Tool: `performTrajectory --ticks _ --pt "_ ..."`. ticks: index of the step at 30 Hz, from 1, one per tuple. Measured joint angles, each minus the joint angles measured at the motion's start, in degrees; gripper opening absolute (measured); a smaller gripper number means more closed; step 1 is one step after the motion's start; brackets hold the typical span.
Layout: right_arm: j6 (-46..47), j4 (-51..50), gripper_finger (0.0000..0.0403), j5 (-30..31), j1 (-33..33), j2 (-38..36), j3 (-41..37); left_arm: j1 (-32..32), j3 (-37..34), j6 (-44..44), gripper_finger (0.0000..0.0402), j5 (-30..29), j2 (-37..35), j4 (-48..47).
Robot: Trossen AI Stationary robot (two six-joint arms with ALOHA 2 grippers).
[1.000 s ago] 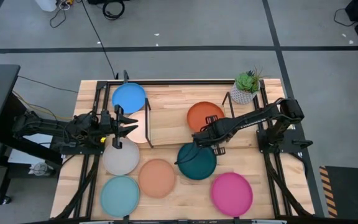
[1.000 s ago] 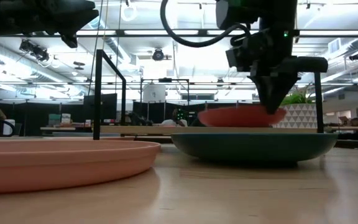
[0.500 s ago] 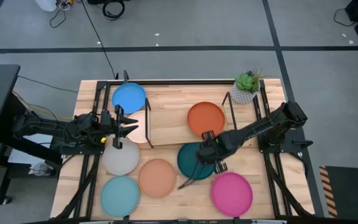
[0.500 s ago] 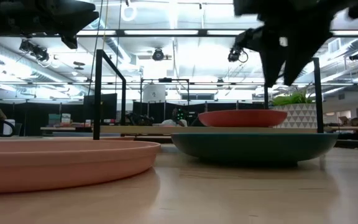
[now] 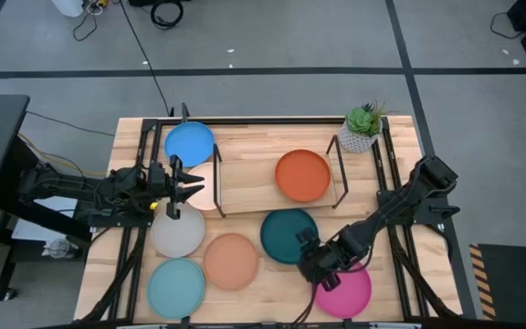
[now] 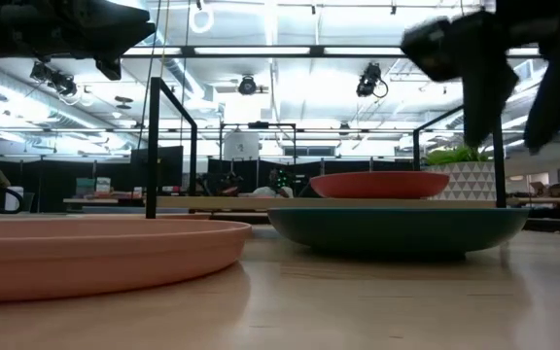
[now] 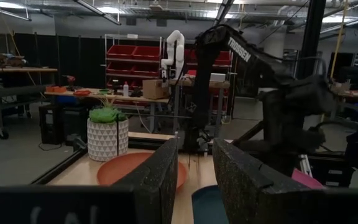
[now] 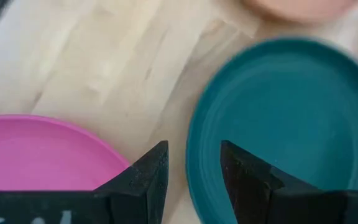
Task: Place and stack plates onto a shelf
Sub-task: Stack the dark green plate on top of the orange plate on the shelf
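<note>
We count eight plates | one orange plate [image 5: 302,175] on the shelf [image 5: 245,187] | seven around it | right gripper [image 5: 310,266] narrow, empty, beside dark teal plate [image 5: 287,234] | left gripper [image 5: 190,185] spread, empty.

The right gripper [image 5: 312,262] hides part of the magenta plate [image 5: 347,291].

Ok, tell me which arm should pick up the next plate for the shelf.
Right. The right gripper hangs open between the round dark teal plate and the round magenta plate. The left gripper waits by the bright blue plate, farther from both.
</note>
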Motion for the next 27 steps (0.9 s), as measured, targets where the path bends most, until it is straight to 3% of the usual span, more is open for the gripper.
performTrajectory --ticks 16,27 --pt "2.62 15.29 0.0145 -0.88 -0.15 0.02 -12.11 0.01 0.0 0.04 0.011 0.0 0.0 -0.36" --pt "-2.01 16.98 0.0036 -3.57 -0.42 0.04 -12.62 0.02 0.0 0.03 0.011 0.0 0.0 -0.36"
